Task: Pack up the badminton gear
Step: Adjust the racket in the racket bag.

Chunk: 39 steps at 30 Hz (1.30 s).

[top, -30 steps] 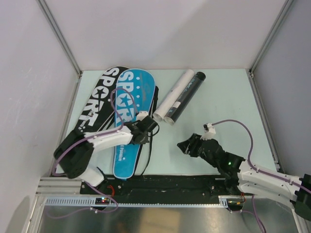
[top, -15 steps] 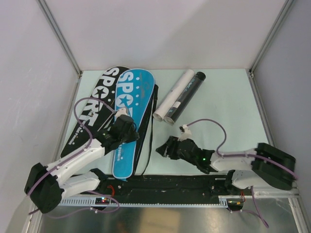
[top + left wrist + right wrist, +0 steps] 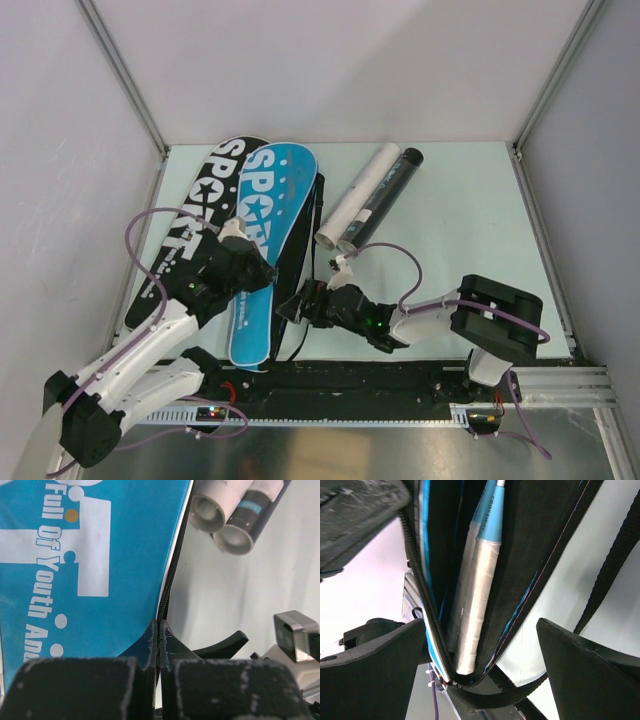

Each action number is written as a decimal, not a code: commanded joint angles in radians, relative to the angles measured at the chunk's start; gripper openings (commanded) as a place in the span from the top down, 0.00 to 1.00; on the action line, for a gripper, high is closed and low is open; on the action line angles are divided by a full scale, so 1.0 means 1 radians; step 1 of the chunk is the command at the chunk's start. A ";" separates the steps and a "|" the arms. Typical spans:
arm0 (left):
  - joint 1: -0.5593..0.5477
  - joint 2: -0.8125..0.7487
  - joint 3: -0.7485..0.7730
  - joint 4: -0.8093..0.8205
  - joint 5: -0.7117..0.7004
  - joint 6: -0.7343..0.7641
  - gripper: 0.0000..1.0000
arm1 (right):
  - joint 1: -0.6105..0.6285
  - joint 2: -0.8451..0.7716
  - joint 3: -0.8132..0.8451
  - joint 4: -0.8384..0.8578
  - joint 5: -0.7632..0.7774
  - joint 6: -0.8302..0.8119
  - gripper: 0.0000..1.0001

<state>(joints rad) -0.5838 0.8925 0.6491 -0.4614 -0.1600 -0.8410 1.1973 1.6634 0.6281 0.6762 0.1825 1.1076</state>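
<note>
left fingers (image 3: pixel 146 645) pinch blue cover (image 3: pixel 100 555) edge

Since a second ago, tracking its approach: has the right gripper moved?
Yes. The right gripper has travelled left, from right of the white tube's near end to left of it, reaching the blue cover's edge.
</note>
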 commanded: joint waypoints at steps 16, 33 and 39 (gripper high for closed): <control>0.060 -0.069 0.088 0.030 -0.004 -0.010 1.00 | 0.071 -0.058 0.150 -0.343 0.108 -0.082 0.00; 0.062 -0.084 0.128 0.029 -0.070 -0.034 1.00 | 0.104 -0.007 0.099 -0.215 0.134 0.098 0.01; 0.061 -0.108 0.100 0.030 -0.068 -0.057 1.00 | 0.062 0.079 0.102 -0.112 0.119 0.119 0.01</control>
<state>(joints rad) -0.5304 0.8261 0.7330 -0.4892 -0.1989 -0.8597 1.2858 1.6894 0.7288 0.4549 0.2783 1.1992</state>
